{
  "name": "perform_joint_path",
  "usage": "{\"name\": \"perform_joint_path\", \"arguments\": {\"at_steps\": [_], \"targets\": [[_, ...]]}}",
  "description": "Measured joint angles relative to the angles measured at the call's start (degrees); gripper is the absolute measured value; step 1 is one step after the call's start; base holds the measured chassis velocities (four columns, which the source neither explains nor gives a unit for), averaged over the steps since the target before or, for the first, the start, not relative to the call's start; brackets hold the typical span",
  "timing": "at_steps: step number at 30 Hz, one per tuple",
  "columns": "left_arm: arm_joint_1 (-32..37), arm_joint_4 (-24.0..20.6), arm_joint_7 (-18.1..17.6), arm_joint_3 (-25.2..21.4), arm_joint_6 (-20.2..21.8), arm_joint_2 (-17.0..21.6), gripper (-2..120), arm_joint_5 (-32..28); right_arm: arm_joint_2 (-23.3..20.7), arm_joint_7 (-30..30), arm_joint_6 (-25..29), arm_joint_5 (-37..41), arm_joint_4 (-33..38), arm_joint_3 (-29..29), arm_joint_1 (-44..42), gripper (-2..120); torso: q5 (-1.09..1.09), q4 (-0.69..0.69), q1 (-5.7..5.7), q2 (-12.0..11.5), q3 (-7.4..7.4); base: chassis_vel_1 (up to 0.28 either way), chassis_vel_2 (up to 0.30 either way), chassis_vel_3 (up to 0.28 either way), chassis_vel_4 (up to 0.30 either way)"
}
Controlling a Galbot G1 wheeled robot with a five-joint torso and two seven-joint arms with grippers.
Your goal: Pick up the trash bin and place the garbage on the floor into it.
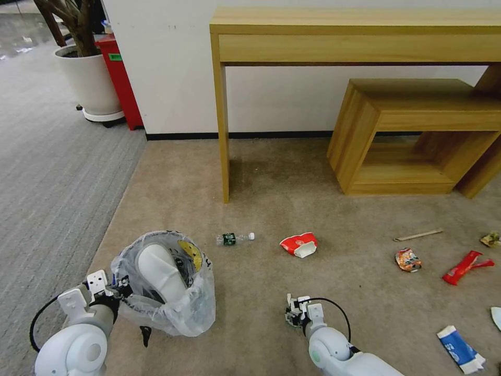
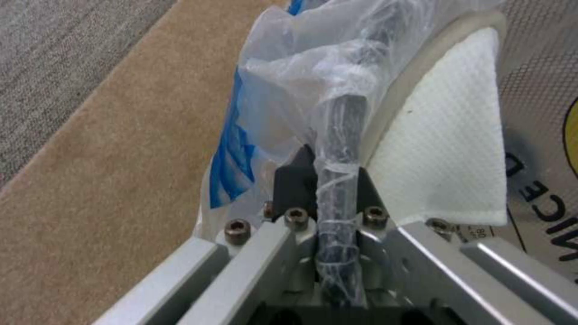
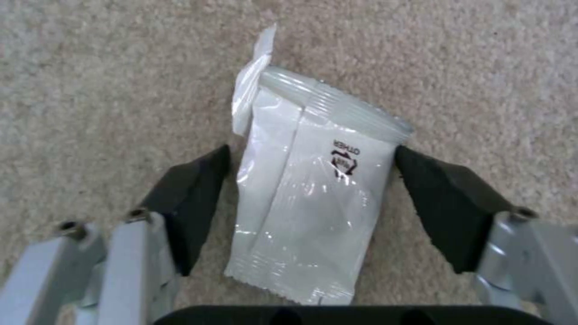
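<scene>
The trash bin [image 1: 172, 308], lined with a crinkled clear bag, stands on the beige floor [image 1: 261, 198] at the lower left, with a white slipper [image 1: 156, 269] inside it. My left gripper [image 1: 116, 289] is shut on its bag-wrapped rim [image 2: 346, 122], beside the slipper [image 2: 445, 153]. My right gripper [image 3: 311, 155] is open, low over the carpet, its fingers on either side of a flat white packet [image 3: 301, 216]. More garbage lies ahead: a tiny bottle [image 1: 235, 238], red-white cup [image 1: 299, 244], wooden stick [image 1: 417, 235], orange packet [image 1: 408, 259], red wrapper [image 1: 464, 267] and blue-white carton [image 1: 460, 350].
A tall wooden desk [image 1: 360, 31] and a low wooden shelf [image 1: 417, 130] stand against the back wall. Grey ribbed carpet [image 1: 52, 172] runs along the left, with a white plant pot [image 1: 91, 83] and a red box [image 1: 122, 78]. A crumpled scrap [image 1: 490, 239] lies far right.
</scene>
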Motion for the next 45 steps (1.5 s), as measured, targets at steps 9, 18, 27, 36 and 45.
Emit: {"name": "perform_joint_path", "arguments": {"at_steps": [9, 18, 27, 36, 45], "targets": [[-0.1, 0.0, 0.0, 0.2, -0.2, -0.1, 1, 0.0, -0.4, -0.2, 1.1, -1.4, 0.0, -0.4, -0.7, 48, 0.09, 0.06, 0.0, 0.0, 0.01, 0.0, 0.0, 0.0, 0.0], [-0.1, 0.0, 0.0, 0.3, -0.4, -0.1, 1, 0.2, -1.6, -0.4, 1.5, -2.3, 0.3, -0.4, -1.2, 28, 0.15, 0.11, 0.0, 0.0, 0.03, 0.0, 0.0, 0.0, 0.0], [-0.1, 0.2, 0.1, 0.3, -0.5, 0.0, 1, 0.2, -3.7, 0.0, 2.0, -3.4, 1.5, 0.4, -2.0, 4, 0.01, -0.06, 0.01, 0.0, 0.05, -0.011, -0.009, -0.002, -0.007], [-0.1, 0.7, 0.1, 0.7, -0.6, -0.4, 1, 0.7, -6.1, -0.8, 3.5, -4.5, 5.6, 2.9, -3.4, 0, 0.01, -0.01, 0.01, -0.1, 0.04, 0.0, 0.0, 0.0, 0.0], [-0.3, 0.7, 0.2, 0.8, -0.6, -0.3, 1, 0.8, -8.4, -4.4, 7.5, -6.2, 10.9, 5.2, -4.4, 0, 0.02, 0.01, 0.01, 0.0, 0.03, 0.0, 0.0, 0.0, 0.0]]}}
